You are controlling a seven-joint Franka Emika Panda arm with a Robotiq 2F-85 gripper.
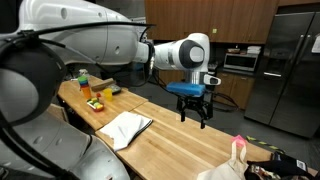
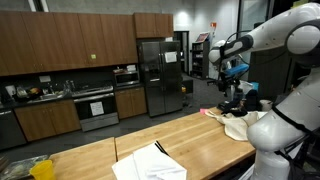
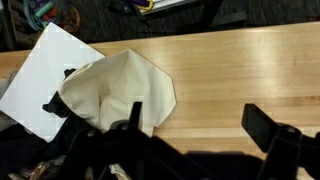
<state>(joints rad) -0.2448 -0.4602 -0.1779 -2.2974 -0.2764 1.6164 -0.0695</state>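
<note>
Pale wood planks make up the long butcher-block worktop (image 1: pixel 190 148), and on it lies a flat white rectangular sheet (image 3: pixel 28 88), which serves as the reference for everything else. A crumpled cream cloth (image 3: pixel 122 88) rests partly on that sheet, covering its corner nearest the gripper and spilling past its edge onto bare wood. The cloth is free of the gripper, so it sits slack, with soft folds and a rounded outline.

The black two-fingered gripper (image 1: pixel 194 112) hangs in the air to one side of the sheet, over bare planks, well above the surface in both exterior views (image 2: pixel 233 97). Its jaws stand wide apart and carry nothing. In the wrist view the gripper (image 3: pixel 192 112) frames empty wood, with one dark finger (image 3: pixel 135 112) in front of the cloth. It points down at a slight tilt, which probably explains why the wrist camera takes in both cloth and sheet at once.

Beyond the sheet, at the far end of the worktop in an exterior view, stands a small cluster of green, orange and yellow kitchen items (image 1: pixel 93 95), well apart from the cloth and out of the gripper's way.
</note>
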